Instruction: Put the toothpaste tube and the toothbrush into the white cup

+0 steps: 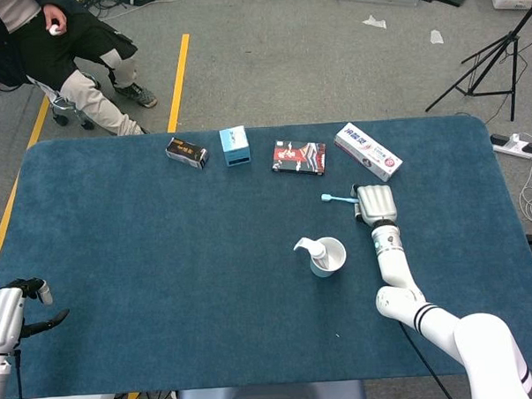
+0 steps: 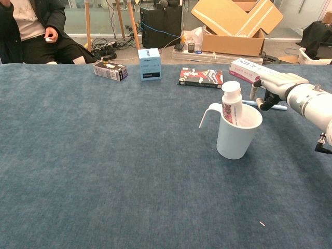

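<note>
The white cup (image 1: 332,258) (image 2: 237,136) stands right of the table's middle. A toothpaste tube (image 1: 316,250) (image 2: 231,105) with a white cap stands upright in it. The light blue toothbrush (image 1: 336,198) (image 2: 280,108) lies flat on the cloth behind the cup. My right hand (image 1: 374,204) (image 2: 273,84) is over its handle, fingers pointing down on either side of it. The brush still lies on the table and no grip shows. My left hand (image 1: 10,315) is at the near left corner, fingers apart and holding nothing.
Along the far edge lie a white toothpaste box (image 1: 368,150) (image 2: 256,72), a dark red packet (image 1: 299,156), a light blue box (image 1: 234,146) and a dark box (image 1: 186,153). A person (image 1: 43,37) sits beyond the far left corner.
</note>
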Robot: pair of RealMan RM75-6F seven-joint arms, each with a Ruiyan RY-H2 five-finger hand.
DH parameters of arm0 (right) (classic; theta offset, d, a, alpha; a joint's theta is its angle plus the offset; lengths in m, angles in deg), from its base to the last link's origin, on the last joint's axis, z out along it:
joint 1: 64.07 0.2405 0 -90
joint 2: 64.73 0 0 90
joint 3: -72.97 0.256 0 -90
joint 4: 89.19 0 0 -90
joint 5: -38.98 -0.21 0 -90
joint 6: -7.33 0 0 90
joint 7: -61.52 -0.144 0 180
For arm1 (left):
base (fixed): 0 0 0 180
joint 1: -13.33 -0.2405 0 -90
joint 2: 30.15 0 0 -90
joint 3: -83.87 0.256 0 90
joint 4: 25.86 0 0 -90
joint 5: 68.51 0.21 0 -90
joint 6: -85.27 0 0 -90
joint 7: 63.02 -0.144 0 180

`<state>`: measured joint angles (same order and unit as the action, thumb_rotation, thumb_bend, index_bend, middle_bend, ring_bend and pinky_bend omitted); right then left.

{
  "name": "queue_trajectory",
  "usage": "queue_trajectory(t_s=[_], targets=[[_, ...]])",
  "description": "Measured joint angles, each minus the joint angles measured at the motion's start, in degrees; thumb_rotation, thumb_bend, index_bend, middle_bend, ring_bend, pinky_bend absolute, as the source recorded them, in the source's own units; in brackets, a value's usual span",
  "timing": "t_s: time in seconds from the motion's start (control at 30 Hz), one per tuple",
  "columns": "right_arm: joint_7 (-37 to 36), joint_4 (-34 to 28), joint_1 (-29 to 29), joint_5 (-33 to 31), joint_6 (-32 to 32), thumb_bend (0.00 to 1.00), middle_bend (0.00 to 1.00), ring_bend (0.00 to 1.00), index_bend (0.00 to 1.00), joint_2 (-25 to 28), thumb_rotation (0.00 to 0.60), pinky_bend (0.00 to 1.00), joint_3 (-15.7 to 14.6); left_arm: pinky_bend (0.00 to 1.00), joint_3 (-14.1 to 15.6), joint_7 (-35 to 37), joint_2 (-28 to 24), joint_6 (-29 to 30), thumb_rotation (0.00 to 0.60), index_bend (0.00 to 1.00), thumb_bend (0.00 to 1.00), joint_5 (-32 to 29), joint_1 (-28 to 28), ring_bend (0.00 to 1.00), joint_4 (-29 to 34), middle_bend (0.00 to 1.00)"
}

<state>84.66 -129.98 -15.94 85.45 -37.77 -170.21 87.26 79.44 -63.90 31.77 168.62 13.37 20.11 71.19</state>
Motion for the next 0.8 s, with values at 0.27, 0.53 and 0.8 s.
queue_trajectory(t_s=[0.27, 0.53, 0.8], targets=[[-0.1, 1.1, -0.3, 1.1, 0.9, 0.51, 1.0, 1.0, 0.37, -0.3, 0.6, 1.0, 1.1, 0.63, 0.0, 0.0, 0.0, 0.0, 0.6, 0.66, 0.04, -0.1, 0.0, 0.53, 0.0, 0.62], [0.1, 0.9, -0.7, 1.9, 1.7, 0.51, 1.0, 1.0, 0.37, -0.4, 0.6, 1.0, 1.7, 0.63, -0.1, 0.0, -0.1, 0.0, 0.6, 0.66, 0.04, -0.1, 0.0, 0.53, 0.1, 0.62], [0.3, -1.0, -1.3, 2.6, 1.5, 0.51, 1.0, 1.0, 0.41, 0.7, 0.6, 1.0, 2.2, 0.63, -0.1, 0.0, -0.1, 0.0, 0.6, 0.66, 0.04, -0.2, 0.0, 0.53, 0.0, 0.62]])
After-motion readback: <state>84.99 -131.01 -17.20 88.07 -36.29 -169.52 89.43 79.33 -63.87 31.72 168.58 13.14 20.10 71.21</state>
